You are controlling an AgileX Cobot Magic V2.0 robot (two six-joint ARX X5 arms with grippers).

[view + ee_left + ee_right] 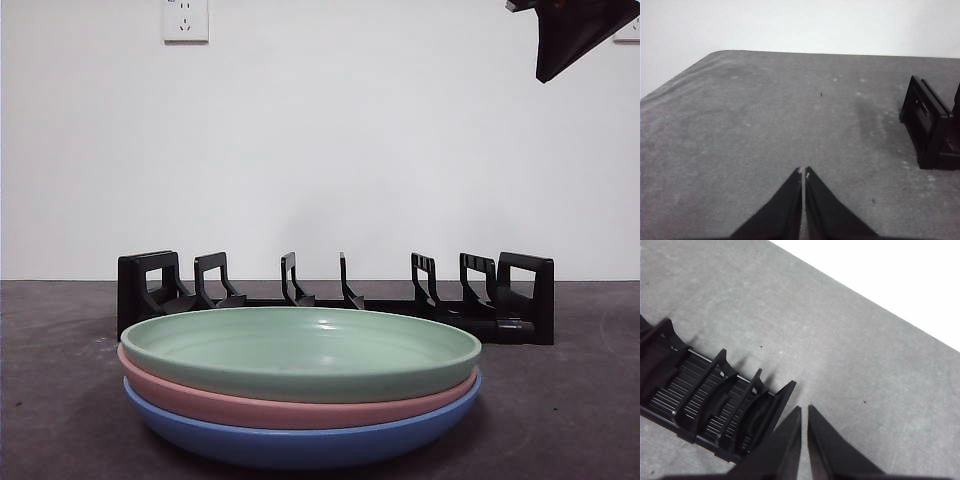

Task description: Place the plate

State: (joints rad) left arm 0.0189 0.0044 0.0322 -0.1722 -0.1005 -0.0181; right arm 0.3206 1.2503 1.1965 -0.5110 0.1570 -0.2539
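Note:
Three plates are stacked near the front of the table: a green plate (pixel 300 350) on top, a pink plate (pixel 290 408) under it and a blue plate (pixel 300 442) at the bottom. Behind them stands a black slotted dish rack (pixel 335 295), with no plate in it. My right gripper (pixel 804 412) hovers shut above the rack's end (pixel 710 390) and shows as a dark tip (pixel 575 35) at the front view's top right. My left gripper (pixel 803 174) is shut over bare table, with the rack's other end (pixel 932 125) off to its side. Neither gripper holds anything.
The grey table (pixel 580 400) runs back to a white wall. A wall socket (pixel 185 18) sits high at the left. The table's rounded corner (pixel 715 54) shows in the left wrist view.

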